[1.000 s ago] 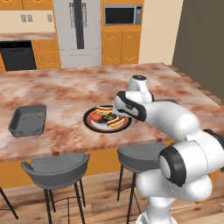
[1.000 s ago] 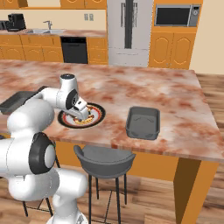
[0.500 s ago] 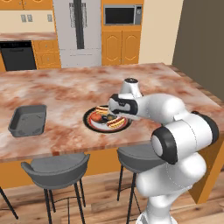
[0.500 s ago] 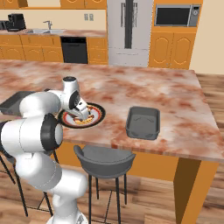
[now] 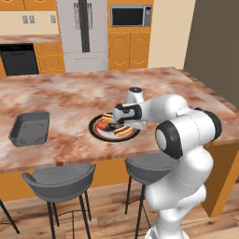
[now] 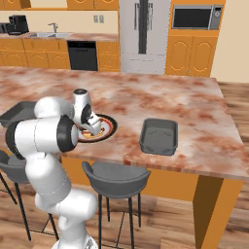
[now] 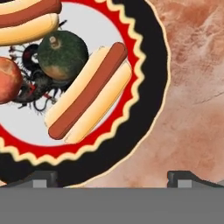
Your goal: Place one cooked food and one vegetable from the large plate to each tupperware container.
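Your claw is spread wide, holding nothing, low over the large plate near the worktop's front edge. On the plate: two hot dogs, a dark green squash, a reddish round item. Tupperware containers sit apart on both sides, one toward the right end.
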### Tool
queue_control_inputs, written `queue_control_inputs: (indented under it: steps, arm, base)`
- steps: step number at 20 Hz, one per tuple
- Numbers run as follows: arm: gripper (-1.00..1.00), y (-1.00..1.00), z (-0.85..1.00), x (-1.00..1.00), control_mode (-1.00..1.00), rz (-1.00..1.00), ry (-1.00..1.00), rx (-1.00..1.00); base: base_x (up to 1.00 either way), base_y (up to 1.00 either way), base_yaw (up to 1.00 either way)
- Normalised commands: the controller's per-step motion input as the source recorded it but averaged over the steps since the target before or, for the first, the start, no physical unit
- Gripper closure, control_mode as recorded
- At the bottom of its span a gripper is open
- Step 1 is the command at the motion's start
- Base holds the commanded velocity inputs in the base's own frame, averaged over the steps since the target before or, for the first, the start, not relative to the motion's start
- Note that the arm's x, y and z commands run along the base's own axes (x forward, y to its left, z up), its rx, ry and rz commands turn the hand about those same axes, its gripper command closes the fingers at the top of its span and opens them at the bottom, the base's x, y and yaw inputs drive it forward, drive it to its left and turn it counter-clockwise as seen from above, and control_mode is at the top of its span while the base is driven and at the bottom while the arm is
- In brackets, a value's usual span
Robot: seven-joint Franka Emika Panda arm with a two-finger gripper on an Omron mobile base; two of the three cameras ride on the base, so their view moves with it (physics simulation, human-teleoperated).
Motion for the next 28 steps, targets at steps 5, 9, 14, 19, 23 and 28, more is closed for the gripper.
queue_control_inputs:
  steps: [5, 9, 14, 19, 23, 28]
  arm:
    - [-1.00, 0.07, -0.25, 0.44, -1.00, -0.05, 0.00, 0.00]
    - [-1.00, 0.13, -0.26, 0.36, -1.00, -0.05, 0.00, 0.00]
    - [-1.00, 0.07, -0.31, 0.31, -1.00, -0.05, 0.00, 0.00]
    - [-1.00, 0.00, -0.26, 0.13, -1.00, -0.05, 0.00, 0.00]
    - [-1.00, 0.00, -0.33, 0.00, -1.00, -0.04, 0.00, 0.00]
    - [1.00, 0.03, -0.32, 0.06, -1.00, -0.06, 0.00, 0.00]
  base:
    - [0.00, 0.00, 0.00]
    - [0.00, 0.00, 0.00]
    - [0.00, 0.00, 0.00]
    - [0.00, 0.00, 0.00]
    - [0.00, 0.00, 0.00]
    - [0.00, 0.00, 0.00]
